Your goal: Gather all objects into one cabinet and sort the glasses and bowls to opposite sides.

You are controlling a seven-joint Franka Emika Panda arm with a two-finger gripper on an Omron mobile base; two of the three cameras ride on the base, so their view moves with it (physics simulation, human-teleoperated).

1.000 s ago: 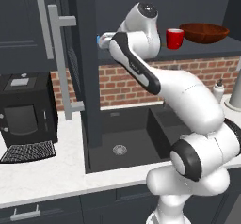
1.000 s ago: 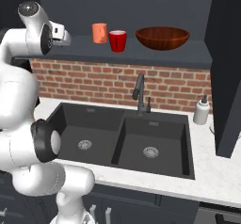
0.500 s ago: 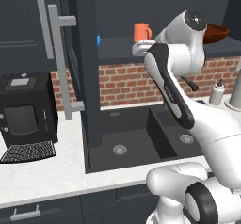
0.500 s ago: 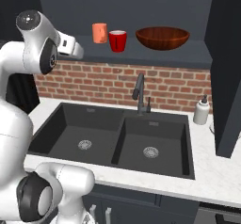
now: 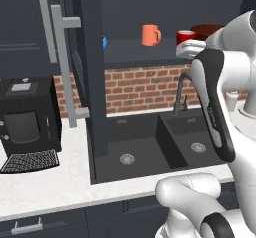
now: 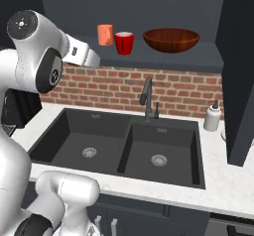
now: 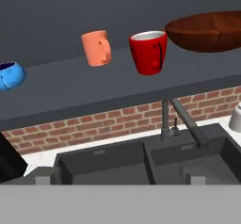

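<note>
1. Four pcs on cabinet shelf (image 7: 94,89); red mug (image 7: 149,52) mid.
2. Blue mug (image 7: 10,75) far left of it; orange mug (image 7: 96,48) just left; brown bowl (image 7: 207,30) right.
3. Mugs prob. light, rigid, glossy; grip across rim/wall.
4. Gripper: open.

Cabinet door (image 5: 92,67) hides most of blue mug (image 5: 104,42).
</note>
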